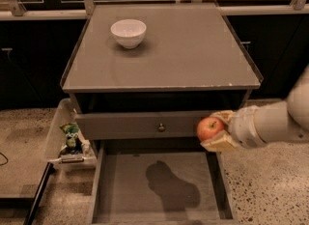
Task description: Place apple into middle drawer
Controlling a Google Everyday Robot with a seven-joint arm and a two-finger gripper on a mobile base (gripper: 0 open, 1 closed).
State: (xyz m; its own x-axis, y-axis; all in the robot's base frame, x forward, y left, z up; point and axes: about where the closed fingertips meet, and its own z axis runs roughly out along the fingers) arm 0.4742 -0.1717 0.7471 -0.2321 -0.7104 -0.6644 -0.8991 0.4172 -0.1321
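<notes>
Apple clamped in my gripper, up over the right edge of the open middle drawer.

I see the apple (210, 128) pinched between the 2 tan fingers (218, 145) of the gripper (216, 130), 1 over its top and 1 under it. It sits in front of the right end of the closed drawer front (125, 125), right of the small brass knob (161, 127). Below, the middle drawer (120, 190) stands pulled out, a dark shadow (171, 185) on its flat bottom. The apple is roughly above the drawer's right wall and clear of it. My arm (275, 122) reaches in from the right. A white bowl (128, 32) sits back left on the cabinet top (193, 50). A clear bin (55, 127) with a green packet (71, 134) is at the cabinet's left side.
</notes>
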